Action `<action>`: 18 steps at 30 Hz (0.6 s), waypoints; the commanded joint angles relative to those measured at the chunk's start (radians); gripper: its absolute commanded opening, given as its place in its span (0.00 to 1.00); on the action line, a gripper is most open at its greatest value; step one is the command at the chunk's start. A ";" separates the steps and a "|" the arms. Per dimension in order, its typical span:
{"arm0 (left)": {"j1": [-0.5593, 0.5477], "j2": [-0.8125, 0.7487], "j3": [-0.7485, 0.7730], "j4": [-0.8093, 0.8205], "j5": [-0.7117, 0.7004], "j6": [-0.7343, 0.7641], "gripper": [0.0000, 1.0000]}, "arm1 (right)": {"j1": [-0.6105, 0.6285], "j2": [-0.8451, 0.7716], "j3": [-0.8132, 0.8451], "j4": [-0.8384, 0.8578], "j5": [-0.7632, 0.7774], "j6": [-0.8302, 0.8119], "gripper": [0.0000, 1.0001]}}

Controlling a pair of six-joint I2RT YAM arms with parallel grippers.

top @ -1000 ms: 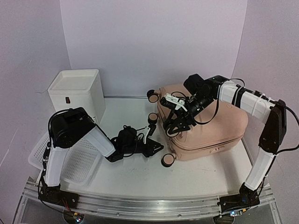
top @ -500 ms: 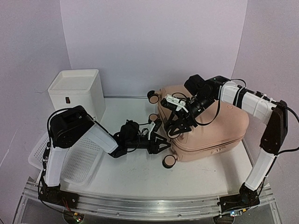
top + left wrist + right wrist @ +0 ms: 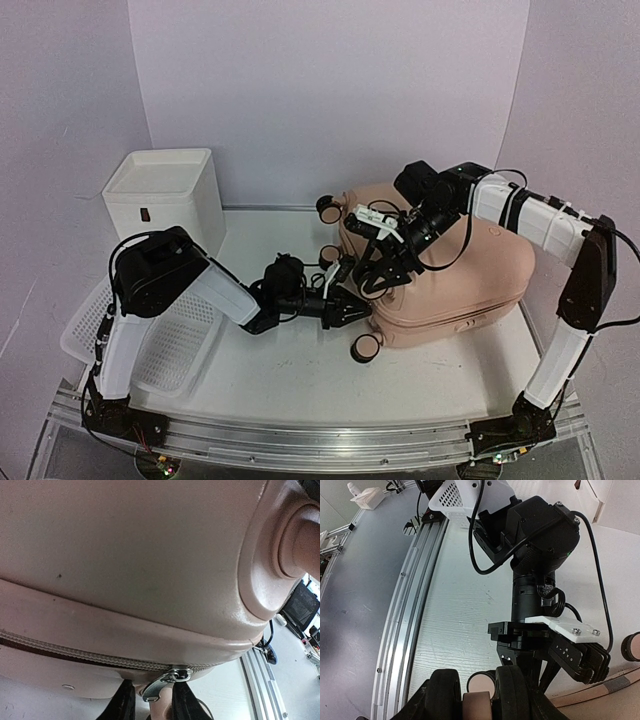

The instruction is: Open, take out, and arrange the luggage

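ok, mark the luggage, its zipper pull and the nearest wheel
luggage [image 3: 480,268]: top external view, pink top shell.
zipper pull [image 3: 159,685]: left wrist view, middle of the metal tab.
nearest wheel [image 3: 365,349]: top external view, cream face.

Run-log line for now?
left end effector: open, straddling silver zipper pull | right end effector: clamped on cream caster wheel | pale pink hard-shell suitcase: closed

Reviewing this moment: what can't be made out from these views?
- Which part of the luggage sits between the right gripper fingers: in the right wrist view, the bottom edge cuts it off.
- The luggage's inside: the shell hides it in all views.
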 commanded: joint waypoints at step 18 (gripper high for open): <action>-0.025 -0.111 -0.088 0.056 -0.337 0.043 0.00 | 0.010 -0.108 -0.020 -0.162 -0.025 0.210 0.00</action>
